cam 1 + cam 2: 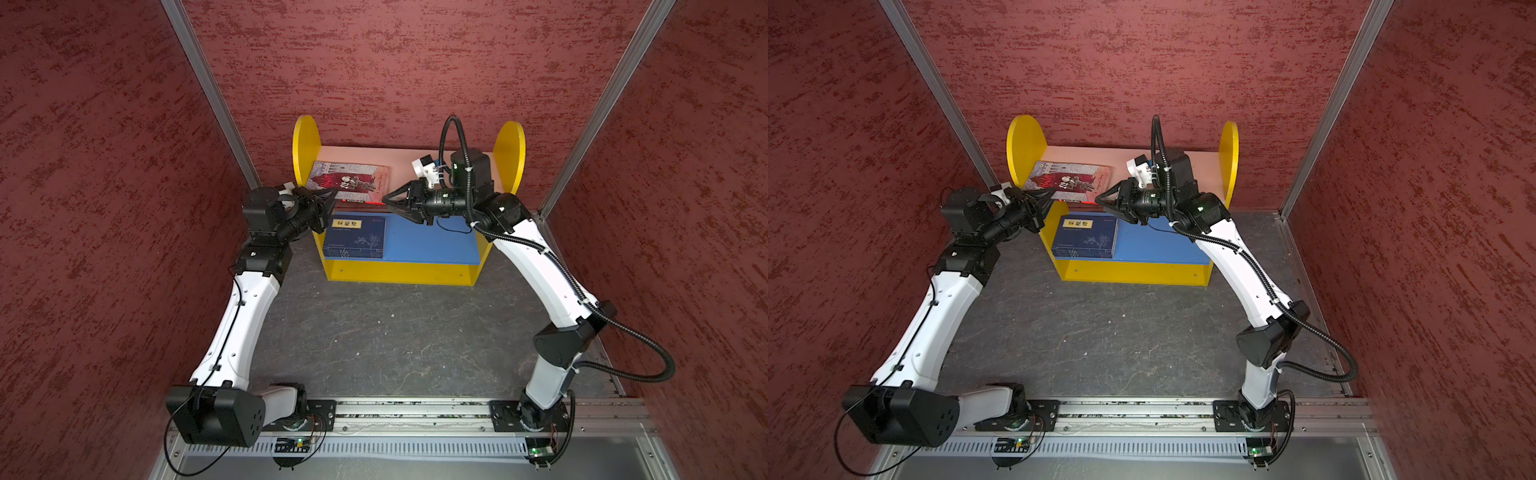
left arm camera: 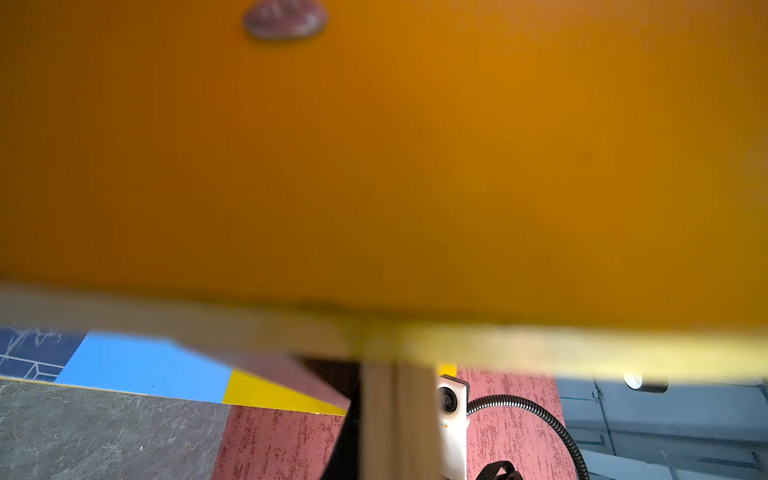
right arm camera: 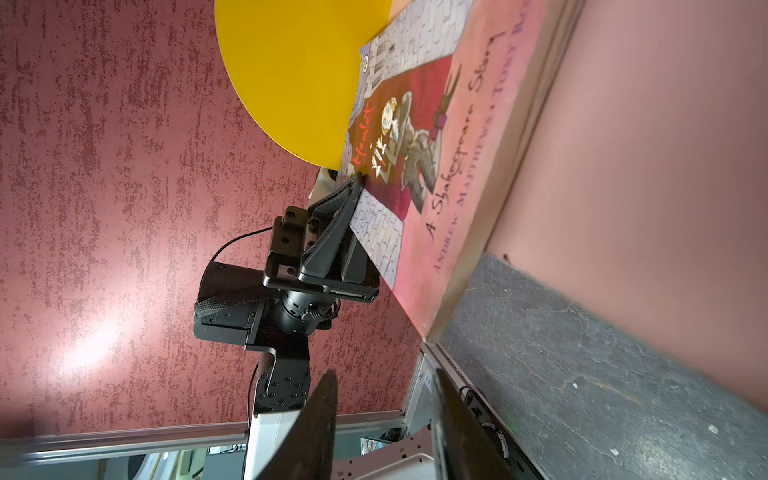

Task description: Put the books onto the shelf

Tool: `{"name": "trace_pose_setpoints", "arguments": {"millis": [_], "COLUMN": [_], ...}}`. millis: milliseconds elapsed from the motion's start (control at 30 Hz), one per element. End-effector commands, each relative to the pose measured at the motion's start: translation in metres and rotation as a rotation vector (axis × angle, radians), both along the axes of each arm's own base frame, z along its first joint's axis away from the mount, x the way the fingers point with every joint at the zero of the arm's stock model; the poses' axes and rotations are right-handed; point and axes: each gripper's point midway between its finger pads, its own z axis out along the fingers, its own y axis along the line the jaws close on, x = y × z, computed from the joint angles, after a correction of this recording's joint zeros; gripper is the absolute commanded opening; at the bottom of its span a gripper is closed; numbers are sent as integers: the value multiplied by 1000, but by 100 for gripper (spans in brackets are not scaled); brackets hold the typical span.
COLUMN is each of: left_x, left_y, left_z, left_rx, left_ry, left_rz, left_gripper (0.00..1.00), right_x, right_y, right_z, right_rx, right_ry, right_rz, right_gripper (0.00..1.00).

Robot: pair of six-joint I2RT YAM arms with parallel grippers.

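Observation:
The shelf (image 1: 305, 141) (image 1: 1025, 141) stands at the back of the table. The pink-and-red book (image 1: 353, 180) (image 1: 1071, 180) (image 3: 436, 124) lies on the left half of its pale pink upper board, near edge over the board's front. My left gripper (image 1: 331, 194) (image 1: 1050, 193) (image 3: 357, 183) is shut on that book's left front edge, one finger on the cover. My right gripper (image 1: 385, 199) (image 1: 1099, 199) (image 3: 384, 419) hangs open and empty just off the book's right front corner. A navy book with a yellow label (image 1: 355, 239) (image 1: 1086, 237) (image 2: 29, 353) lies flat at the left of the blue lower board.
The left wrist view is almost filled by the shelf's blurred yellow side panel (image 2: 374, 145). Red textured walls (image 1: 104, 208) close in the back and both sides. The dark grey tabletop (image 1: 374, 340) lies in front of the shelf. The right arm's black cable (image 1: 457, 137) loops above the upper board.

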Motion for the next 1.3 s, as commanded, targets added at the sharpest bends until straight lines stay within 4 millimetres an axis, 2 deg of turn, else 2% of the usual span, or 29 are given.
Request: {"name": "trace_pose_setpoints", "arguments": {"millis": [0, 367, 500, 667, 733, 833, 967, 1267], "left_x": [3, 4, 3, 3, 3, 3, 1, -7], "left_y": [0, 0, 0, -1, -1, -1, -1, -1], "left_z": [2, 0, -1, -1, -1, -2, -3, 0], "left_rx": [10, 9, 9, 10, 9, 10, 15, 29], "left_ry": [-15, -10, -7, -7, -7, -7, -5, -10], "left_rz": [2, 2, 0, -1, -1, -3, -4, -10], "left_gripper": [13, 16, 20, 26, 31, 46, 58, 68], "right_x": [7, 14, 16, 18, 19, 21, 24, 28], "right_y": [4, 11, 15, 18, 18, 19, 21, 24], "right_z": [2, -3, -3, -2, -2, -3, -3, 8], "right_rx": [3, 16, 29, 45, 47, 47, 57, 93], "right_ry": [-21, -18, -15, -10, -11, -10, -10, -13], "right_rz": [-9, -3, 2, 8, 8, 4, 2, 0], "right_gripper": [38, 35, 25, 23, 19, 14, 11, 9]}}
